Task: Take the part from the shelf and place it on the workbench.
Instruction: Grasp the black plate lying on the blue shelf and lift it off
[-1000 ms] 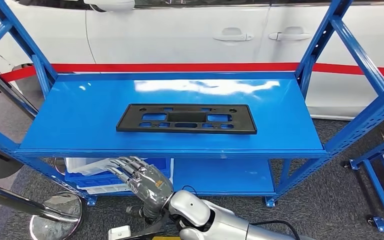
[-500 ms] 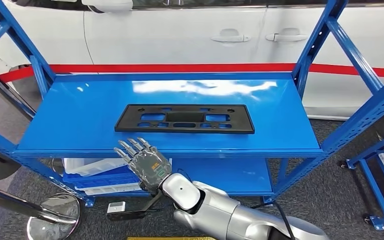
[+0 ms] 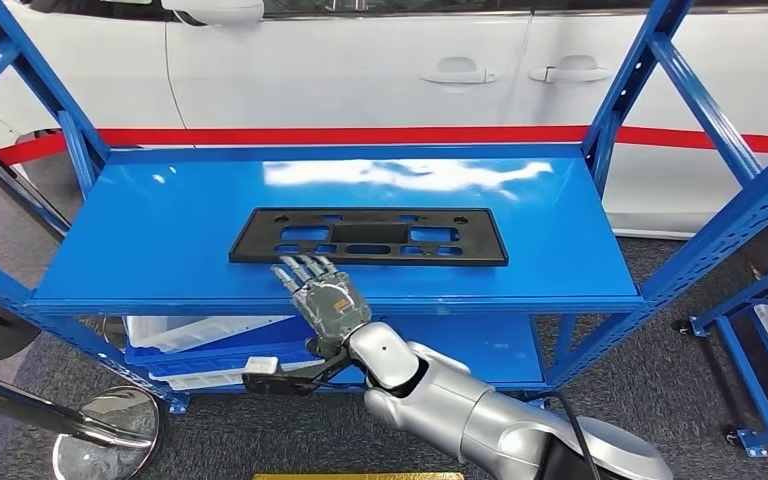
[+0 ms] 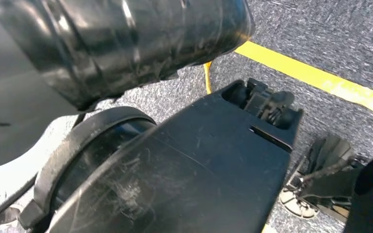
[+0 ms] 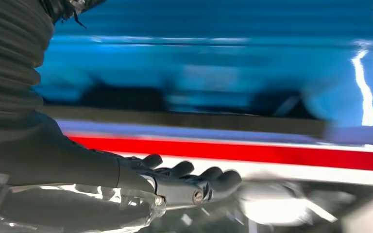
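Shelf [image 3: 160, 230] top deck ahead of our right hand [image 3: 325, 297], carrying part at reachable height. Part [image 3: 368, 236], flat black frame, lies flat mid-deck, near edge just beyond our fingertips [image 3: 298, 266], not touching as far as we can tell. Right hand empty, fingers extended and spread, palm down, low over deck, we judge, to slide onto near edge. Left hand: state cannot tell.

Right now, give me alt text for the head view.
The right robot hand, fingers spread, reaches over the blue shelf's front edge toward a flat black part lying on it. A white car stands behind.
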Motion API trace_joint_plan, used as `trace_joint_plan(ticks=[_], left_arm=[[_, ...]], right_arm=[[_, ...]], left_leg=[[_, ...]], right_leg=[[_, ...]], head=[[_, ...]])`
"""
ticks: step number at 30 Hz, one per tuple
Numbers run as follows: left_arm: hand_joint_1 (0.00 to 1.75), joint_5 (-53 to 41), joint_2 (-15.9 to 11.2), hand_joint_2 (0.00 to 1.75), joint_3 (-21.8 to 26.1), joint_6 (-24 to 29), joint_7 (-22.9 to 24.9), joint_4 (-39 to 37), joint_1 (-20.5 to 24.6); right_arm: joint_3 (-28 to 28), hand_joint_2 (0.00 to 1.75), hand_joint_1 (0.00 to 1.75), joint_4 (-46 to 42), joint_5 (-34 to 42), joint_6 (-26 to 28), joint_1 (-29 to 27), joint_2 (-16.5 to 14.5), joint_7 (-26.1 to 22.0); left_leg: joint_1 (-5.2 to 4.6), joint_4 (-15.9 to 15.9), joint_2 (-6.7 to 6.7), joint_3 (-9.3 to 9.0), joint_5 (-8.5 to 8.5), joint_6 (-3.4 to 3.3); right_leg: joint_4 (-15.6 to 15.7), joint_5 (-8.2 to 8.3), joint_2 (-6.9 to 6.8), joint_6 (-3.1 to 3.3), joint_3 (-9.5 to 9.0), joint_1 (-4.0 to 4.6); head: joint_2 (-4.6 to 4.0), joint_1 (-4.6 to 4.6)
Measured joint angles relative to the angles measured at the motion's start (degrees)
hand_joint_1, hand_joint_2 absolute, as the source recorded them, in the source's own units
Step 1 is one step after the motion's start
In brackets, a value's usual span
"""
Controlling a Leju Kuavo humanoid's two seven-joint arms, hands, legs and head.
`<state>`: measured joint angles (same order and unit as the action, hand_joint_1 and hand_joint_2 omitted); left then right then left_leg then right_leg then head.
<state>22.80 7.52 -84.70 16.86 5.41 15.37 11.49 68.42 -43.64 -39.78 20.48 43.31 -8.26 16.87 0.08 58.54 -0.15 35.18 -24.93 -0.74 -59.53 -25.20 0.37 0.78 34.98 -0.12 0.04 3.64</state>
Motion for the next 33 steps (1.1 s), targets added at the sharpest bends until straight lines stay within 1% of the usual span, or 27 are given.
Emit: trace_joint_plan(ticks=[1, 2, 3, 4, 6, 7, 8, 9, 10, 11, 12, 13, 14, 15, 16, 17, 18, 19, 21, 22, 23, 24, 26, 31, 33], left_arm=[[0.00, 0.00, 0.12, 0.00, 0.00, -0.08, 0.11, -0.01, -0.01], [0.00, 0.00, 0.23, 0.00, 0.00, -0.18, 0.22, -0.01, -0.02], [0.00, 0.00, 0.30, 0.00, 0.00, -0.31, 0.31, -0.01, -0.04], [0.00, 0.02, 0.36, 0.00, 0.00, -0.42, 0.36, -0.01, -0.07], [0.00, 0.07, 0.43, 0.00, 0.00, -0.54, 0.40, -0.01, -0.18], [0.00, 0.10, 0.45, 0.00, 0.00, -0.55, 0.44, -0.02, -0.26], [0.00, 0.13, 0.46, 0.00, 0.00, -0.54, 0.48, -0.04, -0.34], [0.00, 0.15, 0.48, 0.00, 0.00, -0.52, 0.51, -0.06, -0.40], [0.00, 0.16, 0.48, 0.00, 0.00, -0.50, 0.53, -0.10, -0.43], [0.00, 0.17, 0.48, 0.00, 0.00, -0.48, 0.54, -0.15, -0.43], [0.00, 0.16, 0.49, 0.00, 0.00, -0.48, 0.54, -0.20, -0.41], [0.00, 0.16, 0.49, 0.00, 0.00, -0.50, 0.55, -0.26, -0.42], [0.00, 0.16, 0.49, 0.00, 0.00, -0.51, 0.60, -0.30, -0.46], [0.00, 0.22, 0.49, 0.00, 0.00, -0.51, 0.67, -0.34, -0.53], [0.00, 0.34, 0.49, 0.00, 0.00, -0.49, 0.78, -0.39, -0.63], [0.00, 0.49, 0.50, 0.00, 0.00, -0.45, 0.91, -0.43, -0.71], [0.00, 0.63, 0.50, 0.00, 0.00, -0.38, 1.04, -0.46, -0.76], [0.00, 0.71, 0.51, 0.00, 0.00, -0.32, 1.19, -0.50, -0.79], [0.00, 0.72, 0.49, 0.00, 0.00, -0.16, 1.41, -0.62, -0.93], [0.00, 0.75, 0.48, 0.00, 0.00, -0.07, 1.49, -0.70, -1.07], [0.00, 0.84, 0.47, 0.00, 0.00, 0.04, 1.55, -0.77, -1.25], [0.00, 0.93, 0.46, 0.00, 0.00, 0.14, 1.60, -0.81, -1.39], [0.00, 1.05, 0.46, 0.00, 0.00, 0.23, 1.65, -0.84, -1.52], [0.00, 1.05, 0.46, 0.00, 0.00, 0.24, 1.65, -0.84, -1.53], [0.00, 1.10, 0.46, 0.00, 0.00, 0.29, 1.69, -0.84, -1.58]], right_arm=[[-0.64, 1.75, 0.00, 0.20, 0.98, 0.34, 0.18, 0.30, 0.20], [-1.22, 1.75, 0.00, 0.38, 1.58, 0.63, 0.49, 0.62, 0.53], [-1.77, 1.75, 0.00, 0.54, 1.94, 0.83, 0.86, 0.95, 0.92], [-2.25, 1.75, 0.00, 0.69, 2.21, 0.91, 1.19, 1.32, 1.32], [-2.94, 1.75, 0.00, 1.01, 2.47, 1.05, 1.51, 2.22, 2.14], [-3.15, 1.75, 0.00, 1.16, 2.52, 1.22, 1.52, 2.72, 2.56], [-3.35, 1.75, 0.00, 1.29, 2.52, 1.55, 1.50, 3.24, 2.97], [-3.58, 1.75, 0.00, 1.38, 2.52, 2.06, 1.49, 3.70, 3.27], [-3.84, 1.75, 0.00, 1.44, 2.51, 2.69, 1.49, 4.11, 3.46], [-4.09, 1.75, 0.00, 1.46, 2.52, 3.36, 1.50, 4.46, 3.57], [-4.29, 1.75, 0.00, 1.48, 2.52, 3.96, 1.50, 4.76, 3.61], [-4.40, 1.75, 0.00, 1.49, 2.51, 4.39, 1.47, 5.02, 3.64], [-4.45, 1.75, 0.00, 1.50, 2.42, 4.76, 1.42, 5.27, 3.70], [-4.48, 1.75, 0.00, 1.51, 2.26, 5.14, 1.38, 5.52, 3.80], [-4.51, 1.75, 0.00, 1.52, 2.07, 5.49, 1.34, 5.78, 3.93], [-4.56, 1.75, 0.00, 1.54, 1.88, 5.87, 1.34, 6.07, 4.07], [-4.60, 1.75, 0.00, 1.55, 1.73, 6.15, 1.36, 6.39, 4.21], [-4.64, 1.75, 0.00, 1.56, 1.66, 6.29, 1.34, 6.73, 4.33], [-4.67, 1.75, 0.00, 1.58, 1.57, 6.29, 1.05, 7.43, 4.58], [-4.67, 1.75, 0.00, 1.60, 1.54, 6.24, 0.78, 7.77, 4.72], [-4.67, 1.75, 0.00, 1.61, 1.52, 6.22, 0.50, 8.09, 4.88], [-4.67, 1.75, 0.00, 1.62, 1.51, 6.21, 0.30, 8.31, 5.01], [-4.67, 1.75, 0.00, 1.63, 1.49, 6.21, 0.16, 8.50, 5.16], [-4.67, 1.75, 0.00, 1.63, 1.49, 6.21, 0.15, 8.51, 5.17], [-4.67, 1.75, 0.00, 1.63, 1.45, 6.21, 0.13, 8.58, 5.22]], left_leg=[[0.05, 0.12, 0.04, 0.08, -0.10, 0.28], [0.08, 0.79, 0.07, 0.36, -0.58, 0.58], [0.13, 2.58, 0.09, 1.18, -1.63, 0.86], [0.22, 5.44, 0.11, 2.53, -3.10, 1.13], [0.32, 12.91, 0.10, 6.17, -6.19, 1.50], [0.35, 15.38, 0.11, 7.47, -6.74, 1.56], [0.37, 15.91, 0.11, 7.88, -6.25, 1.55], [0.38, 14.19, 0.11, 7.19, -4.79, 1.45], [0.39, 10.66, 0.11, 5.55, -2.73, 1.27], [0.36, 6.54, 0.10, 3.61, -1.07, 1.02], [0.25, 3.12, 0.07, 1.94, -0.03, 0.73], [0.13, 0.92, 0.04, 0.86, 0.39, 0.43], [-0.02, 0.01, 0.00, 0.44, 0.25, 0.15], [-0.12, -0.19, -0.05, 0.33, 0.24, -0.12], [0.00, -0.44, -0.02, 0.20, 0.37, -0.45], [0.11, -0.78, -0.01, -0.03, 0.52, -0.74], [0.23, -1.11, 0.03, -0.27, 0.66, -1.08], [0.33, -1.36, 0.07, -0.48, 0.76, -1.36], [0.22, -1.41, 0.08, -0.57, 0.65, -1.71], [0.19, -1.37, 0.06, -0.58, 0.58, -1.80], [0.18, -1.31, 0.03, -0.60, 0.49, -1.83], [0.18, -1.25, 0.01, -0.62, 0.42, -1.85], [0.18, -1.18, -0.02, -0.65, 0.34, -1.83], [0.18, -1.16, -0.03, -0.66, 0.33, -1.82], [0.18, -1.07, -0.03, -0.66, 0.24, -1.79]], right_leg=[[0.16, 0.12, 0.03, 0.32, -0.07, -0.06], [0.34, 0.24, 0.04, 0.63, -0.16, -0.17], [0.51, 0.36, 0.03, 0.91, -0.26, -0.32], [0.56, 0.41, 0.03, 1.08, -0.32, -0.37], [0.55, 0.40, 0.02, 1.26, -0.31, -0.32], [0.54, 0.38, 0.02, 1.27, -0.31, -0.29], [0.52, 0.36, 0.06, 1.27, -0.33, -0.28], [0.52, 0.34, 0.12, 1.25, -0.36, -0.27], [0.51, 0.30, 0.20, 1.20, -0.42, -0.27], [0.50, 0.25, 0.27, 1.10, -0.46, -0.23], [0.48, 0.18, 0.36, 0.90, -0.44, -0.15], [0.50, 0.14, 0.41, 0.61, -0.42, -0.09], [0.57, 0.12, 0.44, 0.27, -0.39, -0.05], [0.70, 0.12, 0.47, -0.09, -0.41, -0.05], [0.77, 0.06, 0.44, -0.44, -0.42, -0.06], [0.43, -0.28, 0.38, -0.74, -0.32, -0.07], [-0.91, -1.18, 0.32, -0.99, 0.25, -0.06], [-3.45, -2.60, 0.26, -1.18, 1.44, -0.07], [-10.73, -5.86, 0.21, -1.41, 5.06, -0.13], [-13.59, -6.64, 0.21, -1.51, 6.63, -0.17], [-14.86, -6.52, 0.21, -1.59, 7.46, -0.24], [-15.10, -6.04, 0.21, -1.65, 7.74, -0.32], [-14.26, -5.08, 0.20, -1.68, 7.49, -0.41], [-14.06, -4.95, 0.20, -1.68, 7.41, -0.42], [-12.61, -4.01, 0.19, -1.68, 6.78, -0.47]], head=[[0.00, 0.01], [0.00, 0.06], [0.00, 0.16], [0.00, 0.26], [0.00, 0.38], [0.00, 0.37], [0.00, 0.38], [0.00, 0.38], [0.00, 0.38], [0.00, 0.38], [0.00, 0.35], [0.00, 0.33], [0.00, 0.33], [0.00, 0.31], [0.00, 0.32], [0.00, 0.29], [0.00, 0.20], [0.00, 0.13], [0.00, -0.01], [0.00, -0.01], [0.00, -0.02], [0.00, -0.02], [0.00, -0.03], [0.00, -0.03], [0.00, -0.03]])
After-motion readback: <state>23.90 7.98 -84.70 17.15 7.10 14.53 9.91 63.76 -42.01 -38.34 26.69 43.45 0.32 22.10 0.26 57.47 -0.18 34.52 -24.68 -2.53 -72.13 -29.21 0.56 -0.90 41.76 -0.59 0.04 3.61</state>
